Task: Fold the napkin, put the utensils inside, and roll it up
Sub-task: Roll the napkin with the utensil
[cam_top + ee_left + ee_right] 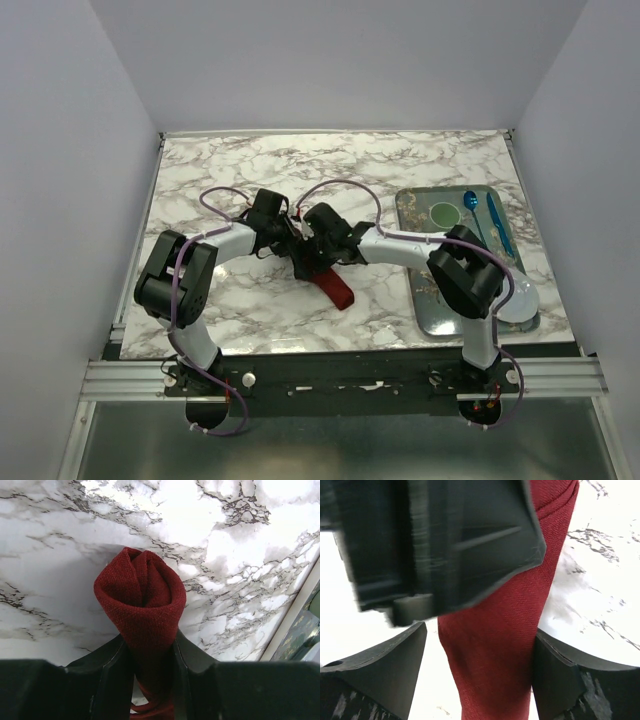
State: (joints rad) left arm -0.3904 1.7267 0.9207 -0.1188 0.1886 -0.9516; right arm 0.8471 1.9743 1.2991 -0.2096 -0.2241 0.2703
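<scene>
The dark red napkin (pixel 340 291) is rolled into a tight tube near the middle of the marble table. My left gripper (pixel 297 250) is shut on one end of the roll. In the left wrist view the rolled end (pixel 142 600) sticks out past the gripper (pixel 150 645). My right gripper (pixel 322 258) straddles the roll (pixel 500 645). In its wrist view the gripper (pixel 480 650) is open, with the right finger (pixel 560 680) against the cloth and a gap on the left. The left gripper's body (pixel 445 540) fills the top of that view. No gold utensils show.
A metal tray (pixel 425 300) lies at the right, holding a green disc (pixel 443 213), a blue spoon (pixel 497 222) and a white dish (pixel 520 300). Its edge also shows in the left wrist view (pixel 295 635). White walls enclose the table.
</scene>
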